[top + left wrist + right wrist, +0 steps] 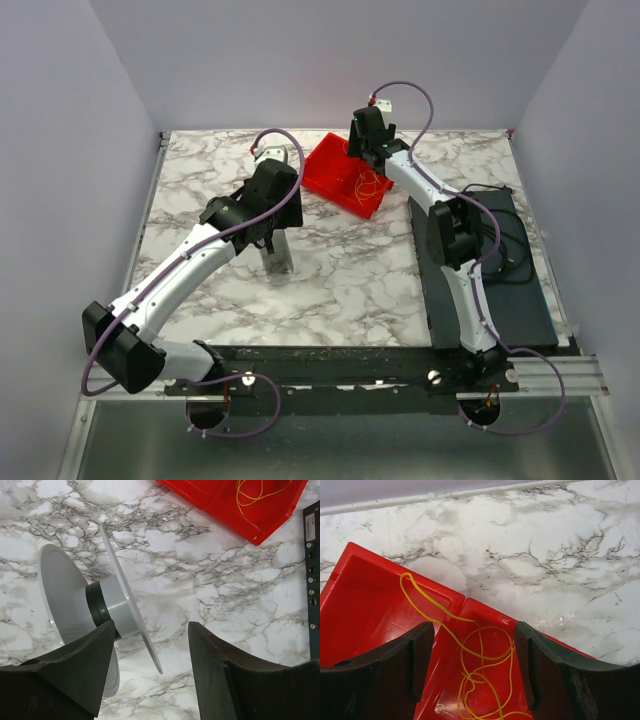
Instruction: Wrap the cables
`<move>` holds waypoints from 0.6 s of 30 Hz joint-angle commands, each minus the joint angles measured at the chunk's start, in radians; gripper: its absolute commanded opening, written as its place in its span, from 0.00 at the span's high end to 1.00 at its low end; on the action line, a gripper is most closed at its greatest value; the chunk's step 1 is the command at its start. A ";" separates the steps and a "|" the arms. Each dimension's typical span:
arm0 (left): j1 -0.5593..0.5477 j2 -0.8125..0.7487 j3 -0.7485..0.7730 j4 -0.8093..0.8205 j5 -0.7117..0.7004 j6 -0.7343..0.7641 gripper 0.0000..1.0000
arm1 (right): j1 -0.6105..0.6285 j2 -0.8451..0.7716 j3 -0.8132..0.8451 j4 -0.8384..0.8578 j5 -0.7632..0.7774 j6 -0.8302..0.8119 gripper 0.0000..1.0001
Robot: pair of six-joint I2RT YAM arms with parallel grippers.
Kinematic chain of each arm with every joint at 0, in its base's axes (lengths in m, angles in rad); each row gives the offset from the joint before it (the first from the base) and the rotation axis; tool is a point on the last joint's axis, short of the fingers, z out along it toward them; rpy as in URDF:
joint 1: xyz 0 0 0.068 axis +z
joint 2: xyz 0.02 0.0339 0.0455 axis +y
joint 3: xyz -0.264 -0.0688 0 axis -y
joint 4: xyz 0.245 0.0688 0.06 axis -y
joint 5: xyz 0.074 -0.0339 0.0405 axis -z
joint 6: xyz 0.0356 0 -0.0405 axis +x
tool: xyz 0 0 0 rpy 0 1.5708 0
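Left claw [152,627], near-left of the red tray [360,605]: partly open, hovering above a grey spool [65,595] on the table [225,595], no clamp visible. Right claw [473,626]: open above the tray, holding nothing. Cables [436,605]: tangled inside the tray, one loop crossing its divider.

Thin yellow cables [368,185] lie looped in the red tray [325,165], below the right arm [455,235].
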State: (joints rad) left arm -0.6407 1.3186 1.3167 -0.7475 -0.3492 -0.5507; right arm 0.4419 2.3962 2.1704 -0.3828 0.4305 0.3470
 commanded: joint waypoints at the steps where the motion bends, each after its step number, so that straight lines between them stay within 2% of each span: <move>1: 0.006 -0.002 0.036 -0.018 0.033 0.015 0.38 | 0.002 0.051 0.038 0.060 -0.012 -0.049 0.28; 13: 0.009 -0.030 0.010 -0.024 0.030 0.016 0.38 | 0.003 0.087 0.062 0.167 -0.031 -0.081 0.35; 18: 0.009 -0.034 0.018 -0.036 0.030 0.021 0.38 | 0.002 0.112 0.065 0.210 -0.050 -0.080 0.48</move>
State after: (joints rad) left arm -0.6373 1.3128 1.3277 -0.7517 -0.3344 -0.5446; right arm 0.4419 2.4588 2.2078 -0.2386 0.4076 0.2779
